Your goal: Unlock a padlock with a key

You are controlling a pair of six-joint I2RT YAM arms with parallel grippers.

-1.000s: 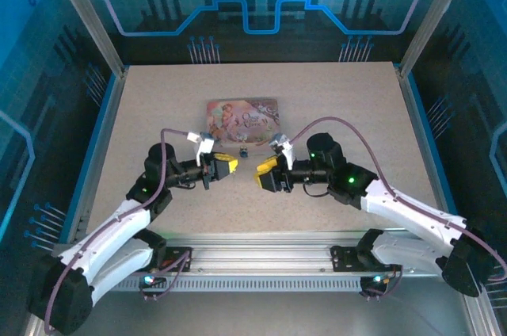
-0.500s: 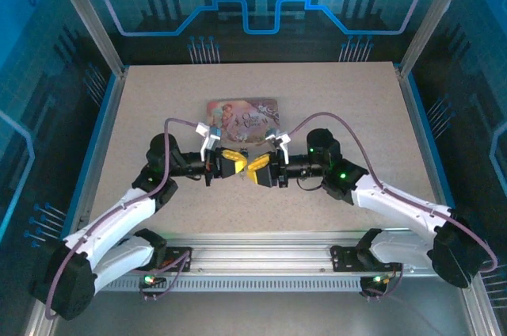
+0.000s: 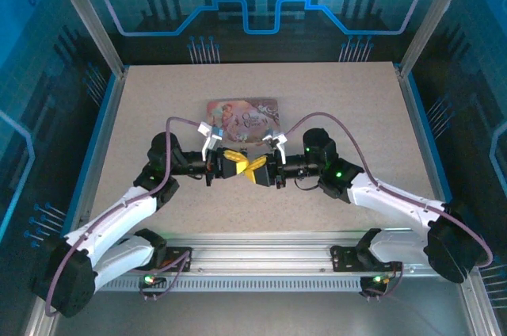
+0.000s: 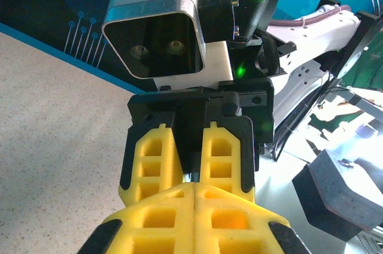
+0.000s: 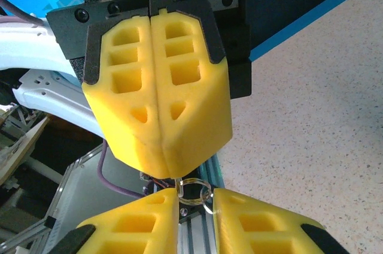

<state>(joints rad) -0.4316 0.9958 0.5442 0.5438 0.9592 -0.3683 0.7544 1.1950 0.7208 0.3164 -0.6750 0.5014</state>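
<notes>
Left end effector (image 5: 172, 167) with yellow ribbed fingers pressed together, apparently pinching the tiny thin metal key (image 5: 178, 187), a pin-like sliver poking from the tips with a small thin ring (image 5: 195, 193) beside it. Right end effector (image 5: 195, 203) tip to tip with it, yellow fingers narrowly spread around that ring, not clearly squeezing anything yet. Judged a hand-over or steadying of the key above the speckled beige counter (image 3: 341, 106). To do it well: keep the left pinch firm, close the right fingers squarely on the key's head rather than on the loose ring, avoid twisting the sliver, and release only after a sure hold. Tiny dark padlock (image 3: 243, 148) seemingly lying just beyond the meeting tips, on the near side of the pink illustrated tin box (image 3: 242, 112), too small to make out clearly.
</notes>
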